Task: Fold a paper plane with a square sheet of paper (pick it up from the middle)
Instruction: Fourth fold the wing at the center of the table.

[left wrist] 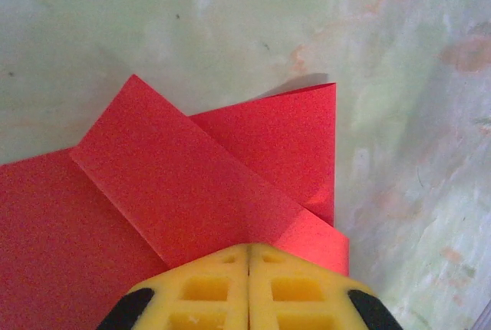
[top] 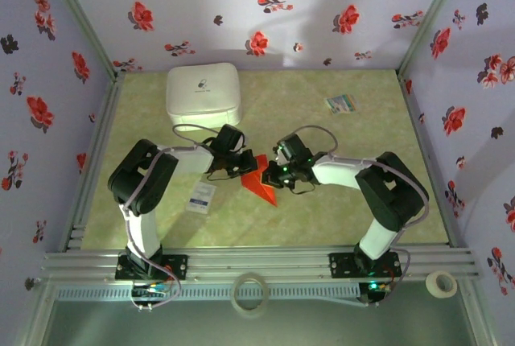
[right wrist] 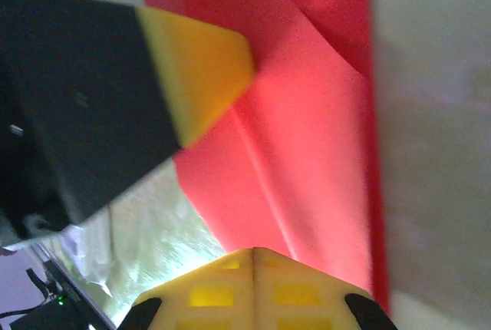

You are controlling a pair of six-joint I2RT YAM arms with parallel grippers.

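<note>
The square sheet of paper (top: 261,187), bright red and partly folded into a pointed shape, is at the middle of the table between both arms. In the left wrist view its folded flaps (left wrist: 192,169) run up to my left gripper (left wrist: 249,247), whose yellow fingers are shut with a raised flap at their tip. My right gripper (right wrist: 255,250) is shut too, on the sheet's (right wrist: 307,153) near edge where a crease meets the jaw seam. The left gripper's yellow fingertip (right wrist: 199,61) rests on the far part of the sheet. From above, the left gripper (top: 241,167) and right gripper (top: 269,173) nearly meet.
A white box (top: 203,95) stands at the back left. A small white packet (top: 201,197) lies beside the left arm. A multicoloured card (top: 341,104) lies at the back right. Two tape rolls (top: 250,293) (top: 440,283) sit on the front rail. Floral walls enclose the table.
</note>
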